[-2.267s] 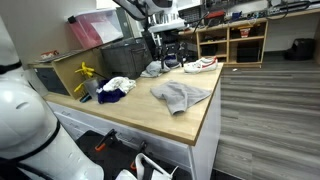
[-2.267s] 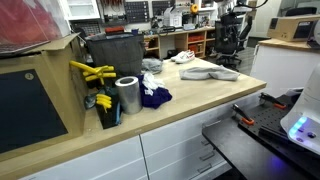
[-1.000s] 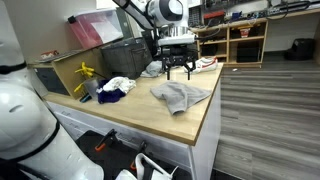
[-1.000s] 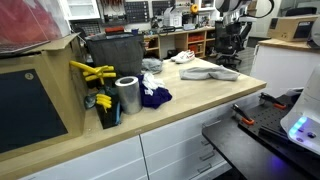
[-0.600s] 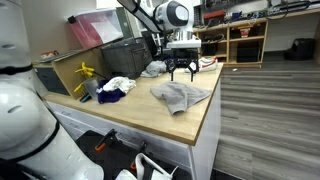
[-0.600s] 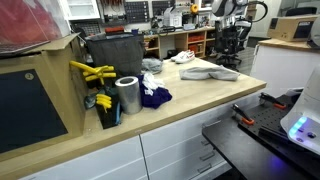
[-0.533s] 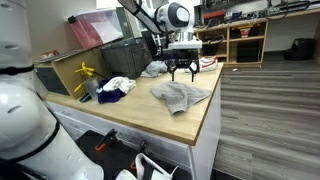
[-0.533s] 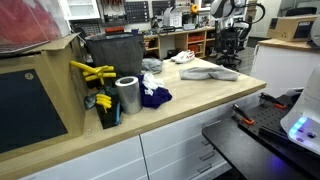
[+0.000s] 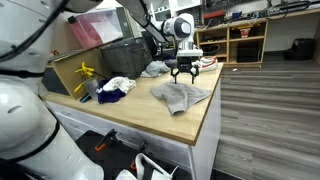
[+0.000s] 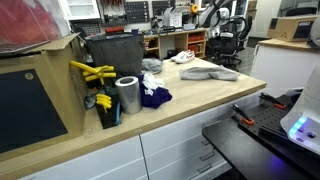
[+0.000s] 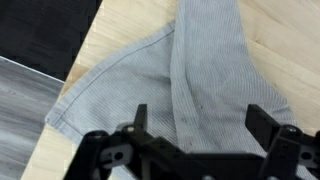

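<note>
**Gripper over grey cloth: risks and blind spots**

Position: the black two-finger gripper [image 9: 184, 74] hangs just above the crumpled grey knit cloth [image 9: 181, 95]; the cloth lies on the light wooden table top [image 9: 150, 118], close to the long edge that borders the open floor; the wrist view shows the fingers spread wide, nothing between them, with the cloth's raised fold [image 11: 190, 70] running between them.

Risks (judgement):
- the fold is narrow and the fingers stand wide; a closing on it may catch only the top layer, so the fabric slips out or comes up lopsided;
- in the wrist view a corner of the cloth [image 11: 62, 115] reaches almost to the table edge; a sideways drag may pull it over the edge onto the floor;
- the fabric looks thin; a descent too deep would put the fingertips on the wood;
- the white sneaker with red trim [image 9: 203, 64] sits near, toward the far corner; a wide swing could nudge it.

Hidden or unclear:
- height of the fingertips above the cloth cannot be read from any view;
- the wrist view cuts the cloth at the top, and the gripper body masks its near part;
- in an exterior view the cloth [image 10: 213, 71] shows, but the gripper is lost against a black office chair;
- whether anything lies under the folds cannot be told;
- the dark blue and white rag [image 9: 115, 88] and the shiny metal cylinder [image 10: 127, 96] sit well apart, toward the opposite edge.
</note>
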You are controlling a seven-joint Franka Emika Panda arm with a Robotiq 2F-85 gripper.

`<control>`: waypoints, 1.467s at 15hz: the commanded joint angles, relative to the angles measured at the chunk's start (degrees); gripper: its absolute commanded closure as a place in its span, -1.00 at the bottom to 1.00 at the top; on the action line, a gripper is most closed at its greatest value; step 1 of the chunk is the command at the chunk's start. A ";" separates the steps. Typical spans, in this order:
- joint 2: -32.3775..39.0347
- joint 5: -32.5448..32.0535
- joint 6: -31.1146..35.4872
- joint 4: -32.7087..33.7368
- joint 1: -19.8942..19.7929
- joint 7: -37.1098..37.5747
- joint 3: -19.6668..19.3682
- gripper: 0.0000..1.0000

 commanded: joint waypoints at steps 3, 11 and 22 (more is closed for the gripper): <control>8.69 0.75 -6.87 11.87 -0.89 -2.51 1.96 -1.00; 15.46 2.21 -16.64 20.63 -2.14 -3.38 2.78 0.28; 11.61 1.34 -17.30 18.76 -1.32 -4.99 3.02 0.99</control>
